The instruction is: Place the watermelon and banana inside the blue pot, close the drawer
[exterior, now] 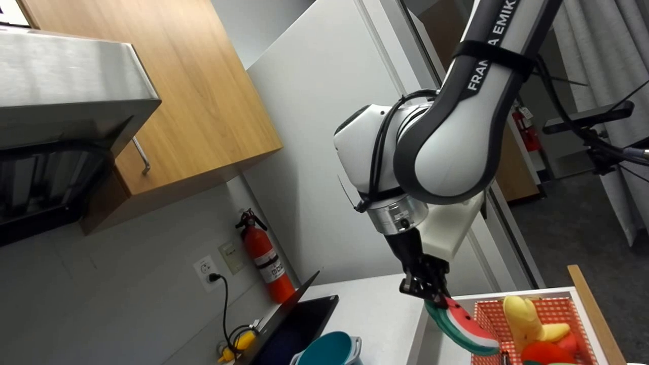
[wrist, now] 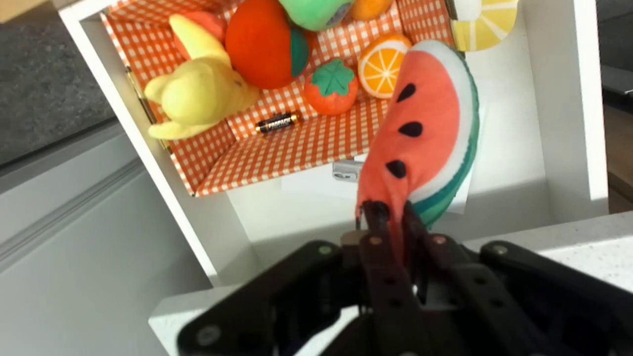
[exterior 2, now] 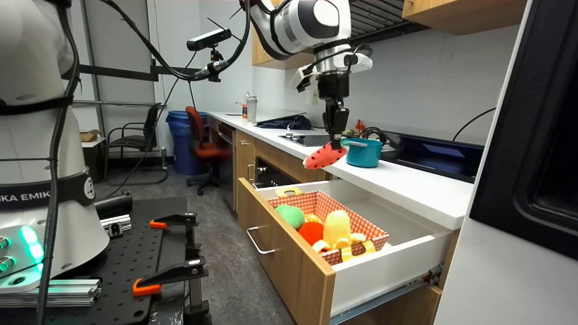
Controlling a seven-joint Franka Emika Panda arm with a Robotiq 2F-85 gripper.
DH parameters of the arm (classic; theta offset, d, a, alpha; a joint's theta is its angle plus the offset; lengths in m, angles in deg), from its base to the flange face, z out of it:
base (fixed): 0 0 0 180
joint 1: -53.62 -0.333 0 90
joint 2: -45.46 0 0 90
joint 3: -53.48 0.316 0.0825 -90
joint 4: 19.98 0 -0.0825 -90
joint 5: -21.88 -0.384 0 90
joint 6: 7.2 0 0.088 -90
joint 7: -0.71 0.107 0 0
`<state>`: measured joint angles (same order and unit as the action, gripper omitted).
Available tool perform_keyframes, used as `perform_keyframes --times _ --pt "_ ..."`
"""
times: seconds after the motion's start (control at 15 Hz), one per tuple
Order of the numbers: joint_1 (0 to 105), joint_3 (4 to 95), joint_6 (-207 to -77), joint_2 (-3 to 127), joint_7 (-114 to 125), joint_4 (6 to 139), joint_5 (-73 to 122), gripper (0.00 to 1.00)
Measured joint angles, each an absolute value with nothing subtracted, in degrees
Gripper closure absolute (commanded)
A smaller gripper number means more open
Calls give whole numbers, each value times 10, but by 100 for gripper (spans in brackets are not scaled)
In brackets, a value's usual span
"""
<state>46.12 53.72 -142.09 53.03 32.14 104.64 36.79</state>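
The jaws stand narrow, clamped on one end of the watermelon slice (wrist: pixel 429 121), which they hold above the open drawer (exterior 2: pixel 393 266). The slice's long axis runs out from the grip on a slant, the free end lower than the held one and, in both exterior views, pointing away from the blue pot (exterior 2: pixel 364 155). That relation seems to govern the next move: the pot stands on the counter (exterior 2: pixel 408 180), on the opposite side of the jaws from the hanging end, so the slice would have to cross the counter's edge with its tip trailing, and could catch the rim unless raised or turned. What is probably the banana (wrist: pixel 200 94), a yellow soft toy, lies in the red-checked basket (wrist: pixel 301 146) inside the drawer.
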Motion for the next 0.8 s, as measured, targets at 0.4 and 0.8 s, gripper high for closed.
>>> perform_keyframes --times 0.4,0.8 --pt "442 547 -1424 533 378 994 508 97" --pt "431 551 -1440 551 423 942 618 97"
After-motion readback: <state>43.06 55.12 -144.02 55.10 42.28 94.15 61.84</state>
